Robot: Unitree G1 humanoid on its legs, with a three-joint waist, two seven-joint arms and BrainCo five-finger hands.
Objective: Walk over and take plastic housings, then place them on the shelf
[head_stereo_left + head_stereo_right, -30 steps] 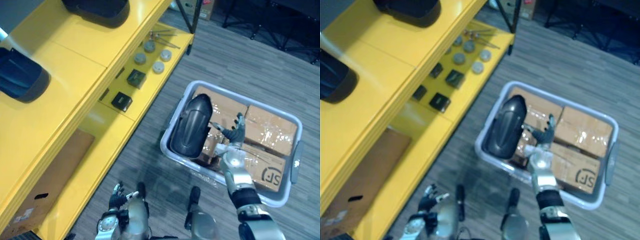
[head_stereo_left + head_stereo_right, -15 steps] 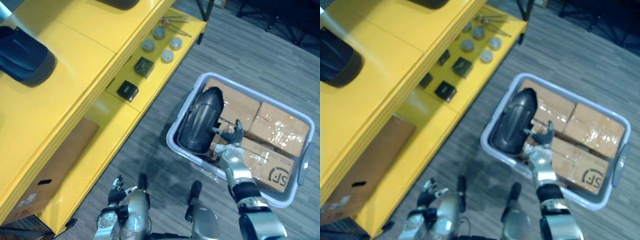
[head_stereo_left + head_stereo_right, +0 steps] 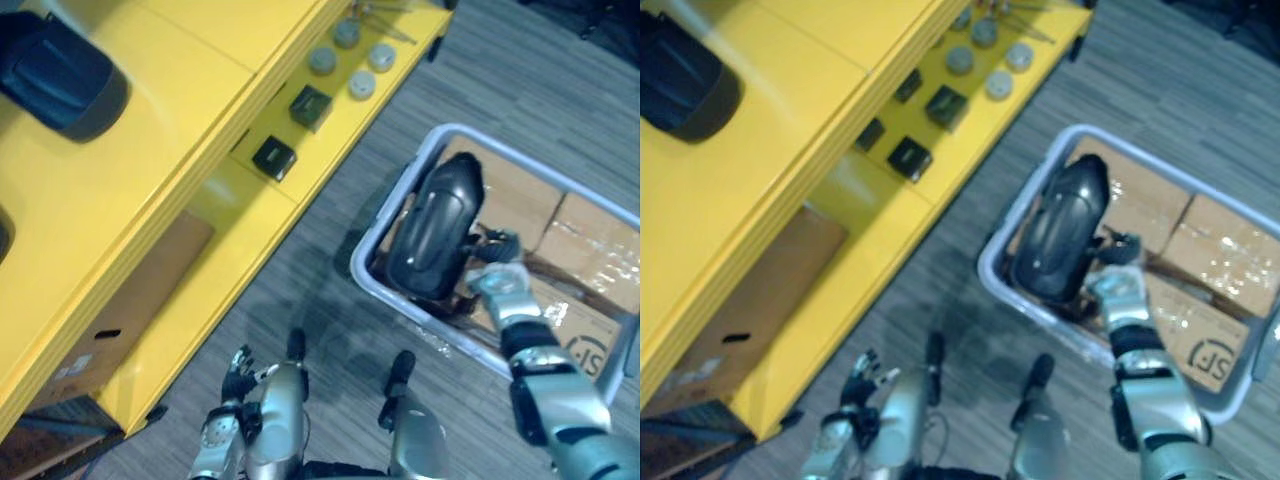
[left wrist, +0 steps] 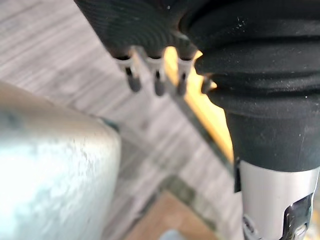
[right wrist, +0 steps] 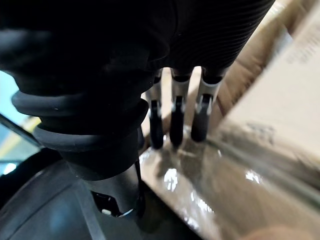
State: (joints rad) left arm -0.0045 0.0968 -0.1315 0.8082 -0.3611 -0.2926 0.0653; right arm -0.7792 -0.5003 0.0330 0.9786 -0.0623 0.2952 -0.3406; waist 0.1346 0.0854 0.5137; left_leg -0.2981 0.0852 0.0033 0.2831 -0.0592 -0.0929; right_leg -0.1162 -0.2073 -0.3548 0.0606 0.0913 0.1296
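Left hand (image 3: 237, 372) is hanging nearest me, low at my side, fingers relaxed and carrying nothing. Farther out, my right hand (image 3: 492, 272) is reaching into the grey bin (image 3: 372, 278), fingers half closed and gripping nothing. The plastic housing (image 3: 435, 225) is leaning just to its left, long axis running away from me. Since a second ago my view is shifting, and this hand is closing on the housing's flank. Beyond, the yellow shelf (image 3: 200, 90) is waiting.
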